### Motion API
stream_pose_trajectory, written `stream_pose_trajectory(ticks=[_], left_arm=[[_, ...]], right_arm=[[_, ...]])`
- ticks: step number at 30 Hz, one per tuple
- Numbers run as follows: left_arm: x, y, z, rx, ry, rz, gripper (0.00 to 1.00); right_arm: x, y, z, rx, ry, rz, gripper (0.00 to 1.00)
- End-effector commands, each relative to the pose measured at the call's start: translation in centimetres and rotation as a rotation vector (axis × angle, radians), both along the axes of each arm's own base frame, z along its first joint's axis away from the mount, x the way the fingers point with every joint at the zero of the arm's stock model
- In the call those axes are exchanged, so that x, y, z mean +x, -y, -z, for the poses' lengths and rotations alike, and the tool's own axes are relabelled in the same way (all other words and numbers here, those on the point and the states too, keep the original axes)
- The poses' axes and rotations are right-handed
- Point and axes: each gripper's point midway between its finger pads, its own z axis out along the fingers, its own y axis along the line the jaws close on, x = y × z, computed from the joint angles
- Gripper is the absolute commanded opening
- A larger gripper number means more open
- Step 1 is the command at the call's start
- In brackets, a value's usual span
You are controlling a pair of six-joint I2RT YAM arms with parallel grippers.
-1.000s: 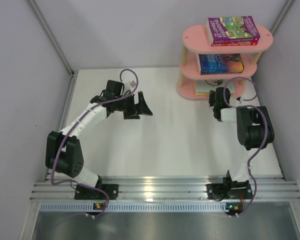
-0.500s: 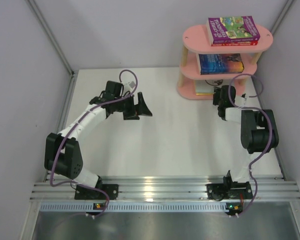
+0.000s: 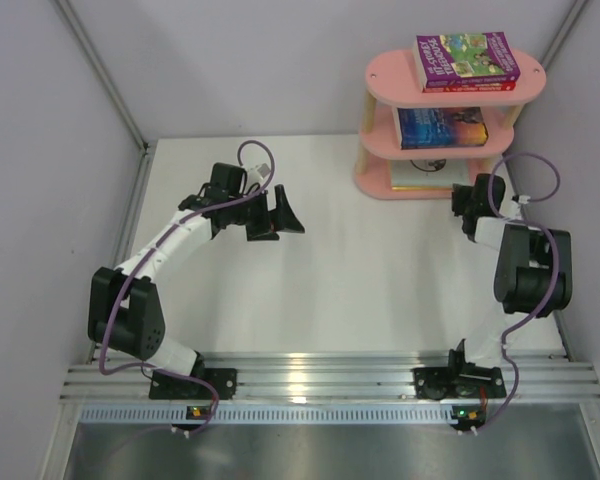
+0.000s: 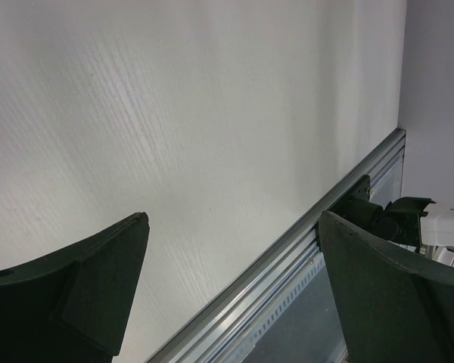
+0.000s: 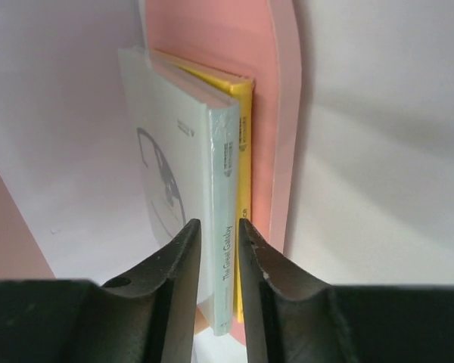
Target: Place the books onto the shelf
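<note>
the pink shelf stands at the far right corner of the worktop. on its top board a purple-green book lies on a red book. a blue-orange book lies on the middle board. on the bottom board a grey-green book rests on a yellow book, spines facing outward. the right pincer sits just beside the bottom board, its jaws only a narrow slit apart and lined up with the grey-green spine; it has hold of nothing. the left pincer hangs over the middle of the worktop, well apart from the shelf, spread wide and empty.
</note>
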Motion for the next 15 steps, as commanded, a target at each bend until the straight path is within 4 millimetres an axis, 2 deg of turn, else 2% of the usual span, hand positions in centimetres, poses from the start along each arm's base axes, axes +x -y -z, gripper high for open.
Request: stream_pose_trajectory(ticks=[1, 2, 5, 7, 9, 15], left_arm=[[0.6, 0.1, -1.6, -0.022, 0.07, -0.011, 0.99], [0.6, 0.1, -1.6, -0.021, 0.071, -0.012, 0.99], [0.7, 0.1, -1.5, -0.017, 0.069, -0.011, 0.99], [0.8, 0.0, -1.4, -0.011, 0.071, -0.014, 0.99], [0.8, 0.0, -1.2, -0.001, 0.066, -0.012, 0.99], [1.4, 0.0, -1.3, 0.013, 0.066, -0.009, 0.99]], right_arm=[[-0.2, 0.8, -1.6, -0.007, 0.028, -0.036, 0.25], [0.0, 1.2, -1.8, -0.005, 0.027, -0.036, 0.23], [-0.1, 1.3, -0.6, 0.009, -0.025, -0.05, 0.16], [-0.1, 1.5, -0.1, 0.012, -0.034, -0.051, 0.06], [0.0, 1.8, 0.3, 0.017, -0.041, -0.047, 0.01], [0.7, 2.2, 0.4, 0.023, -0.049, -0.044, 0.0]])
